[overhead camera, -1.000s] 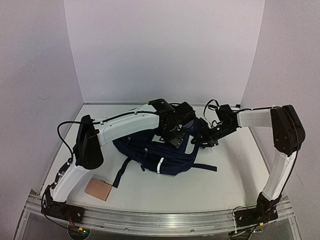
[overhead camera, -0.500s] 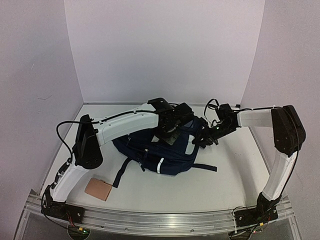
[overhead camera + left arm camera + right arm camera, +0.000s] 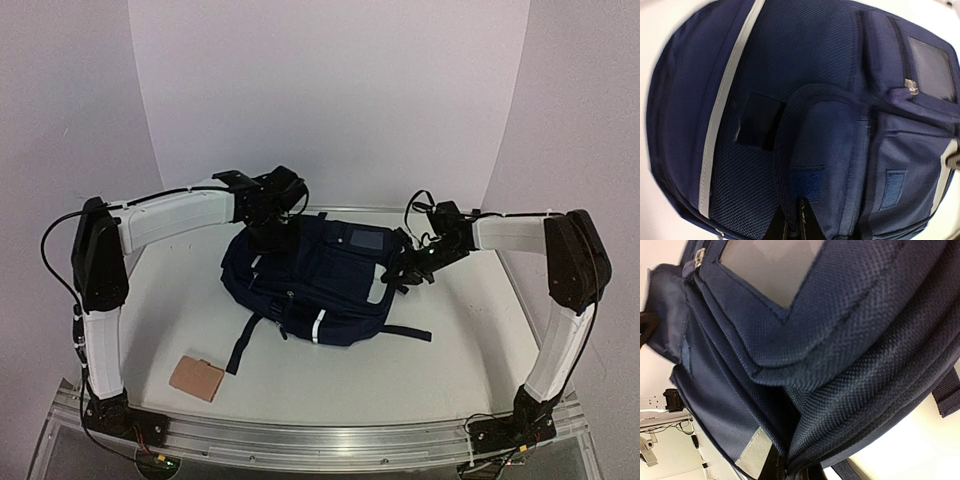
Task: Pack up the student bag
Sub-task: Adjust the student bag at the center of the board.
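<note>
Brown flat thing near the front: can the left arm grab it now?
Probably not yet: the left fingers are pinching the student bag. Nothing covers the brown flat thing, though.

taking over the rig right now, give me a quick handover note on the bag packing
Left gripper: shut, pinching fabric left of the middle of the student bag.
Right gripper: shut on fabric at the bag's right side.
Bag: lying flat on the table, straps trailing toward the near edge.
Done: bag gripped from both sides.
Left: a tan flat item lies outside the bag, near left. Whether the main compartment is open cannot be told.
</note>
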### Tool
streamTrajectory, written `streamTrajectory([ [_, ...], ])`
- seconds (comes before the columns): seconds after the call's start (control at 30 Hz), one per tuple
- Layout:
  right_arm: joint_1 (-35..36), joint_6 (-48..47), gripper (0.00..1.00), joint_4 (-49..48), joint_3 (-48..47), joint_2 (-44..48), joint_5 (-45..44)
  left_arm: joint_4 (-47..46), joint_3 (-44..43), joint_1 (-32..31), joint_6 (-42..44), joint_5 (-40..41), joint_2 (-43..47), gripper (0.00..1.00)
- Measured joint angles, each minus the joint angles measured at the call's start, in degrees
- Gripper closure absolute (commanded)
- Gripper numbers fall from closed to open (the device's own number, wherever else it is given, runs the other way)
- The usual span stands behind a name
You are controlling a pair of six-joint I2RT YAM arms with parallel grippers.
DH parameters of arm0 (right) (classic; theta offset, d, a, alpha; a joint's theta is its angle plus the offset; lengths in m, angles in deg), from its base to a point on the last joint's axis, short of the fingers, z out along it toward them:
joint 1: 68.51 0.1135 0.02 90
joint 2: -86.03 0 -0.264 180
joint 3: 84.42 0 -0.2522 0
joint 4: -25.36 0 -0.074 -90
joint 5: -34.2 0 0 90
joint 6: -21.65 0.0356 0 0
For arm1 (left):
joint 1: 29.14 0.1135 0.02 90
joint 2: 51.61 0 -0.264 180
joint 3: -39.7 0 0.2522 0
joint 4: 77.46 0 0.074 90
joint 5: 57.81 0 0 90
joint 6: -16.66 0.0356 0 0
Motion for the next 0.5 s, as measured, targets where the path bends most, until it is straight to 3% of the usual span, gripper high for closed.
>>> streamTrajectory([
  [0.1,0.1,-1.1,1.00,-0.1,-1.4,0.0,-0.9,-5.8,7.1,2.4,-4.3,-4.3,1.2,1.00],
  [0.17,0.1,-1.9,1.00,0.4,-2.3,-0.2,-1.6,-9.0,9.8,3.3,-6.7,-6.5,1.2,0.94],
  [0.43,-1.1,-5.5,1.00,3.2,-7.8,-3.2,-5.4,-12.3,11.2,5.6,-13.3,-9.5,0.0,0.41],
  [0.5,-1.5,-6.4,1.00,3.7,-9.6,-4.1,-6.0,-12.1,10.8,6.5,-14.6,-10.1,-0.4,0.35],
])
